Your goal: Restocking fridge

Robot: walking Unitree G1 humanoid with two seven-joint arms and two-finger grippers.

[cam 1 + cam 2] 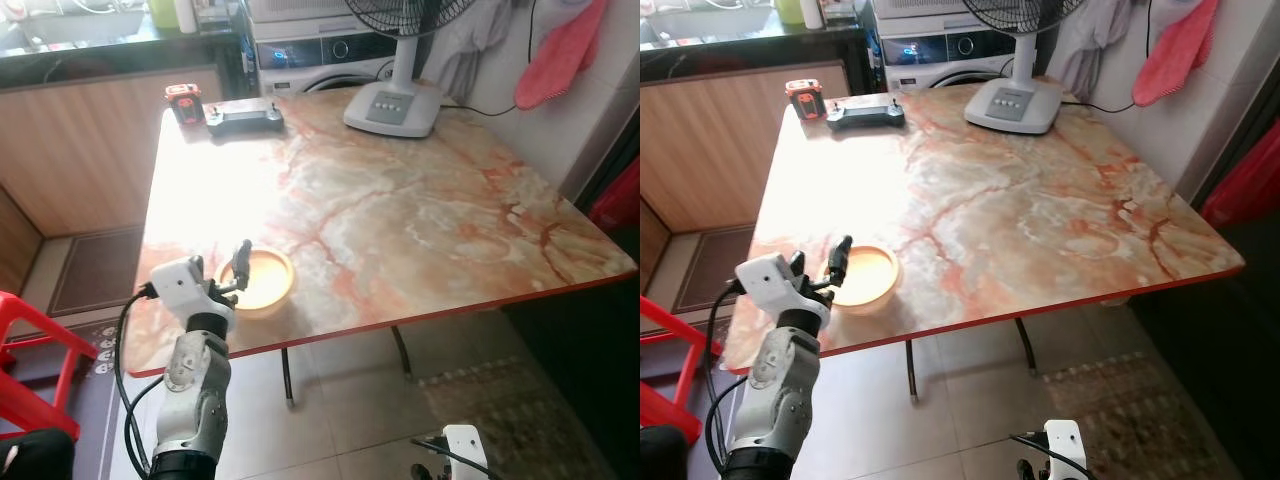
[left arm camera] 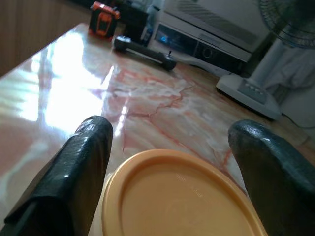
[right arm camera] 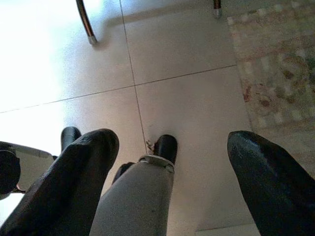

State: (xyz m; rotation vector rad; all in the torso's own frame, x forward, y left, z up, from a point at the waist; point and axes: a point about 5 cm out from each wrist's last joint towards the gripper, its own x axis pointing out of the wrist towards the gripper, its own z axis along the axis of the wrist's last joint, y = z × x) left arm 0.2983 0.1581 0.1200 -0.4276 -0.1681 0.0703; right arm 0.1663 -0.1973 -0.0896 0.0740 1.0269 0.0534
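A round orange container [image 1: 258, 280] with a lid sits on the marble table [image 1: 420, 220], close to its front left edge. My left gripper [image 1: 238, 268] is raised to the container's near left side. In the left wrist view this gripper [image 2: 172, 130] is open, with one black finger [image 2: 74, 172] on each side of the orange lid [image 2: 182, 201] and neither clearly touching it. My right arm [image 1: 465, 440] hangs low beside the table. Its gripper [image 3: 172, 140] is open over the tiled floor, with nothing between the fingers.
At the table's far side are a white fan base [image 1: 393, 107], a black controller [image 1: 243, 117] and an orange-black device [image 1: 184, 102]. A red stool [image 1: 35, 360] is at my left, a patterned rug [image 1: 510, 410] on the floor at the right, and a washing machine [image 1: 320, 50] behind.
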